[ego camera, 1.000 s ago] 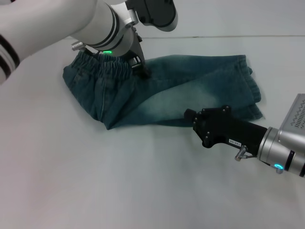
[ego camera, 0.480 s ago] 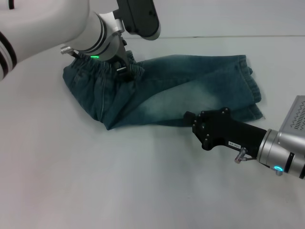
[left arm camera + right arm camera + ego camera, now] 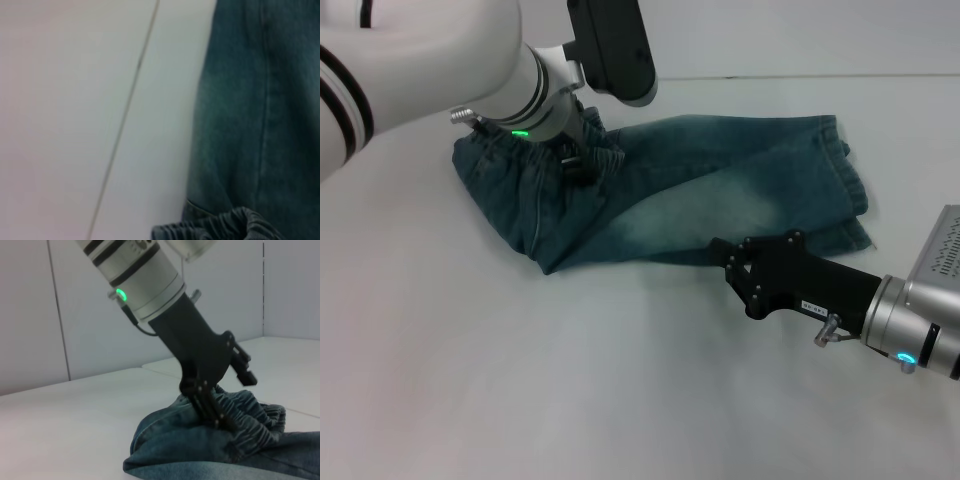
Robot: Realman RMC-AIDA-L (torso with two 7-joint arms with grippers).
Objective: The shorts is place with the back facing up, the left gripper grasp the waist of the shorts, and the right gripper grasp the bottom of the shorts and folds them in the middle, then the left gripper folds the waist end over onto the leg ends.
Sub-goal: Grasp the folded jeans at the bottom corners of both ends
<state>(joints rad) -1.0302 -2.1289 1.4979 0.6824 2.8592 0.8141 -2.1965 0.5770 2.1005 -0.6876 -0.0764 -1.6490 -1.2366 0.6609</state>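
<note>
The blue denim shorts [image 3: 720, 190] lie folded in half lengthwise on the white table, with the elastic waist [image 3: 510, 150] at the left and the leg ends [image 3: 850, 180] at the right. My left gripper [image 3: 578, 170] comes down onto the waistband near its right end. In the right wrist view the left gripper [image 3: 217, 417] is open on the gathered waistband [image 3: 255, 415], which bunches up around it. The left wrist view shows denim [image 3: 260, 100] and a puckered bit of waistband [image 3: 225, 225]. My right gripper [image 3: 720, 250] hovers at the shorts' near edge, holding no cloth.
The white table [image 3: 520, 380] spreads out around the shorts. A seam line [image 3: 820, 76] runs along the table's far side. The right arm's silver wrist [image 3: 920, 320] reaches in from the lower right.
My left gripper has slid left along the waistband and lower into the cloth, gathering it. The right gripper has barely shifted.
</note>
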